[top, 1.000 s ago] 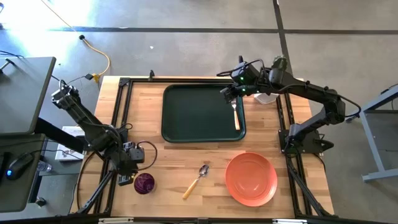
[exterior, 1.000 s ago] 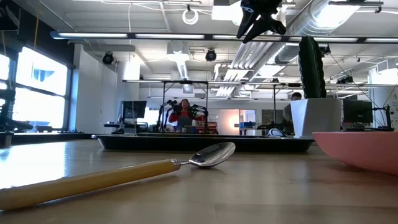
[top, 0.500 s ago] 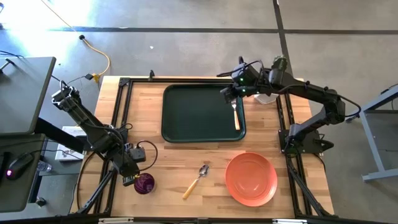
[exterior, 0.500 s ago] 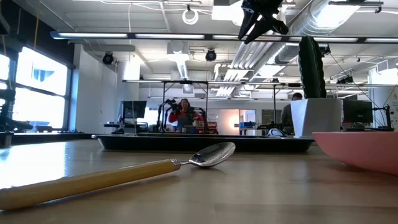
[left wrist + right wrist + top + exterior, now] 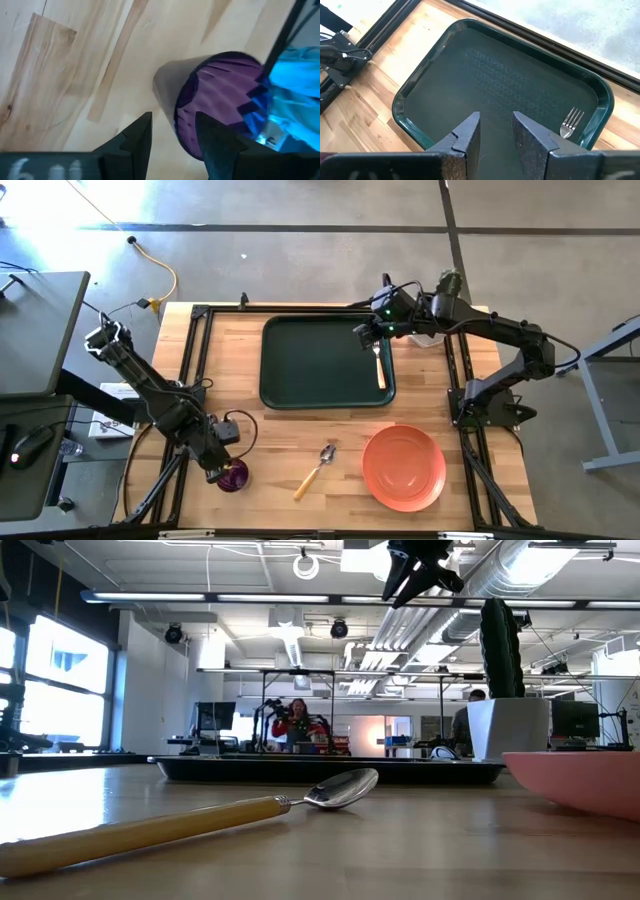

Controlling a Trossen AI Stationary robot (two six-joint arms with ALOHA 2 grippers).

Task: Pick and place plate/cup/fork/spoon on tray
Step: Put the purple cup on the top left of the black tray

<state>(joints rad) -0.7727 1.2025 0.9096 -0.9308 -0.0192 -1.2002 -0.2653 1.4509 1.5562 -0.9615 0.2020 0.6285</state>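
Note:
The dark purple cup (image 5: 233, 476) stands upright near the table's near left corner. My left gripper (image 5: 220, 466) is low over it and open. In the left wrist view (image 5: 172, 119) one finger is over the cup's mouth (image 5: 225, 100) and the other is outside its wall. I cannot see a touch. The fork (image 5: 378, 364) lies in the green tray (image 5: 300, 360) by its right rim. My right gripper (image 5: 364, 332) hovers open and empty above the tray's far right corner. The spoon (image 5: 315, 470) and the salmon plate (image 5: 403, 468) lie on the table near its near edge.
A white pot with a cactus (image 5: 428, 336) stands just right of the tray's far right corner, close to my right arm. Black cables (image 5: 235, 425) lie by the left arm. People show in the room beyond the table (image 5: 297, 720).
My left gripper has opened wider and turned a little above the purple cup, with one finger over the cup's mouth and the other outside its wall. The cup, spoon, plate and fork have stayed put.

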